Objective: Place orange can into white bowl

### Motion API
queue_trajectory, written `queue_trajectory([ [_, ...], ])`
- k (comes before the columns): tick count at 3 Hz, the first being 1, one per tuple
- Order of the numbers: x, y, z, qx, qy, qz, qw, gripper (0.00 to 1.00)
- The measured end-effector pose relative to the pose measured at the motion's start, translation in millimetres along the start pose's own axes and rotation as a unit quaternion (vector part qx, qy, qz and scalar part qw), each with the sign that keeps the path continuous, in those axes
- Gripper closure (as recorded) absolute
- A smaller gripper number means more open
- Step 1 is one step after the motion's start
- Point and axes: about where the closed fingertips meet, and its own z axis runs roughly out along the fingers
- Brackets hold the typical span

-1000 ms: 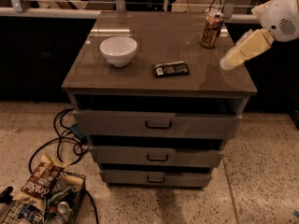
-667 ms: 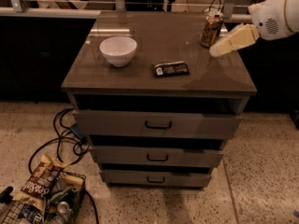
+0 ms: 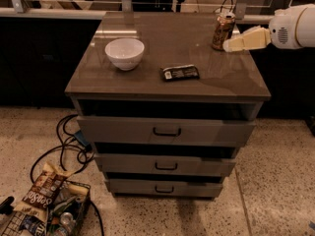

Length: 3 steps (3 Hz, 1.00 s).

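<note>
You're seeing the gripper (image 3: pixel 230 45) hanging over the right edge of the cabinet top (image 3: pixel 162 36), toward the back-right corner. It's reaching in from the right on a white arm housing (image 3: pixel 294 26), w/ its pale tip pointing left. Jaw state: you can't tell from this view whether it's released or clenched, and it isn't visibly grasping anything.

The orange can (image 3: pixel 223 31) is standing upright near the back-right corner, silver rim up. The gripper tip is sitting just beside the can's lower right side; contact vs. a small gap can't be told. The can isn't in the bowl yet.

The white bowl (image 3: pixel 125 53) is sitting upright near the left edge, about midway btwn front and back, well apart from the can and looking empty. A flat black wrapped bar (image 3: pixel 180 73) is lying btwn them, nearer the front edge and approx. centre, touching neither.

Below the top, three drawers are showing on the front, each w/ a dark handle: top (image 3: pixel 166 131), mid (image 3: pixel 166 166), bottom (image 3: pixel 164 188).

On the floor at the front-left, black cables (image 3: pixel 66 141) are looping by the cabinet's base, and a wire basket (image 3: pixel 74 205) is holding a snack bag (image 3: pixel 39 193) and other bits.
</note>
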Motion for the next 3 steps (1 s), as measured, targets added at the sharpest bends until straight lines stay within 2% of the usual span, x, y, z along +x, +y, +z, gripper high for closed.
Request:
queue_trajectory([
  [1,0,0,0,0.000,0.000,0.000,1.0000,0.00],
  [2,-1,-5,18,-0.016,-0.016,0.008,0.9997,0.00],
  [3,0,-22,62,-0.051,-0.053,0.038,0.9965,0.00],
])
